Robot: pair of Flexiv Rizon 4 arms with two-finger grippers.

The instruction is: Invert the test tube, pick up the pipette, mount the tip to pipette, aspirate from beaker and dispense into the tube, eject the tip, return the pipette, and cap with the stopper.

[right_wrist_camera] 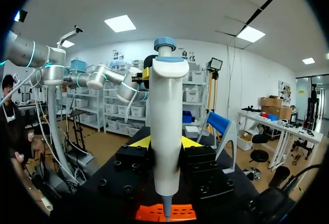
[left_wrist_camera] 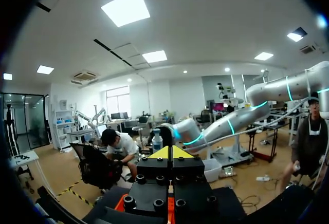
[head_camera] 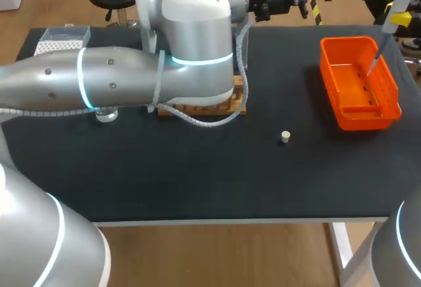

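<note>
Left pincer [left_wrist_camera: 172, 152]: yellow tips are pressed together and nothing is held. Stopper [head_camera: 285, 137]: seen on the table, well apart from that pincer. Right pincer [right_wrist_camera: 164, 143]: clamped on the pipette [right_wrist_camera: 165, 95], which is gripped from both sides. Orange bin [right_wrist_camera: 165, 212]: noted under this pincer, with the pipette's narrow end pointed down at it.

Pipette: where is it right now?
Head view: the pipette is at the far right, upright above the orange bin, tip pointing down toward it. In the right wrist view it stands clamped in the right claw.
</note>
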